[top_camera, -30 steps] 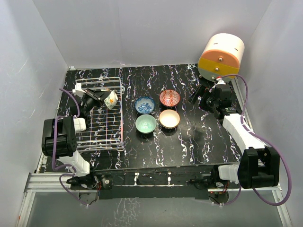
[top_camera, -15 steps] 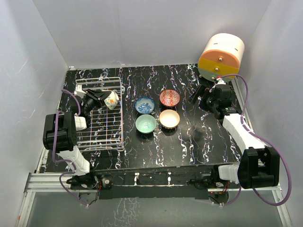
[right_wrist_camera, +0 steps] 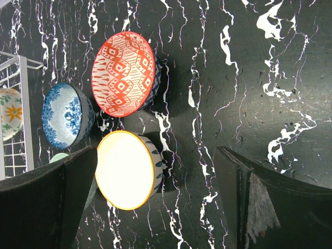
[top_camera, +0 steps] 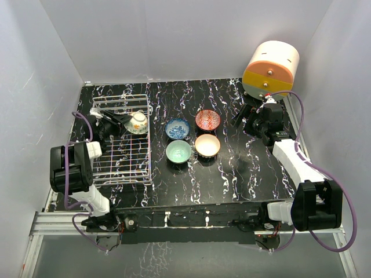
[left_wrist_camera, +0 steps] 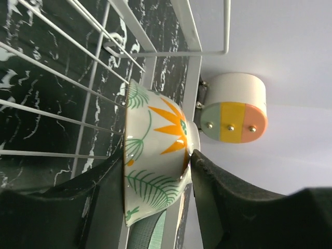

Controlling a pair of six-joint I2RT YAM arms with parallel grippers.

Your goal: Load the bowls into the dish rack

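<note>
The leaf-painted bowl sits between the 2 fingers of the left gripper, which is opening around it: 1 finger lies on the mouth side and the other is by the foot. The bowl is inside the dish rack, at its far right corner. I cannot tell if it touches the wires.

The left arm is folded at the rack's near left side, and its forearm reaches forward over the grid floor, with the wrist turned toward the right.

Well to the right of this gripper, 4 bowls stand on the table in a square: the blue bowl, the red bowl, the mint bowl and the cream bowl.

The right gripper hangs to the right of them with its fingers wide apart and nothing between them. The right arm is stretched forward along the table's right edge. Behind this gripper stands the round drawer unit.
</note>
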